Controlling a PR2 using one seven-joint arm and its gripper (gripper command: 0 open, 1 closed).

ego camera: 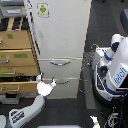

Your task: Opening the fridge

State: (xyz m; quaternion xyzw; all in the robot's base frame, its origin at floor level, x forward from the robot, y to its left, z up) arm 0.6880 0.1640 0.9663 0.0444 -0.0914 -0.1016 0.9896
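The fridge (60, 30) is a tall white unit in the middle of the exterior view, with a green-and-white sticker (43, 9) on its large upper door. Below are two drawers with curved silver handles, the upper (60, 63) and the lower (61, 81). All look closed. My arm (25, 112) comes up from the bottom left. My gripper (46, 81) is at the fridge's lower left corner, level with the lower drawer, its white fingers (39, 78) spread apart and holding nothing. Whether it touches the fridge is unclear.
A tan wooden drawer cabinet (15, 55) stands against the fridge on the exterior view's left, one low drawer (15, 87) pulled out slightly. The white-and-blue robot body (115, 65) with cables is on the right. A small white part (94, 120) shows at the bottom edge.
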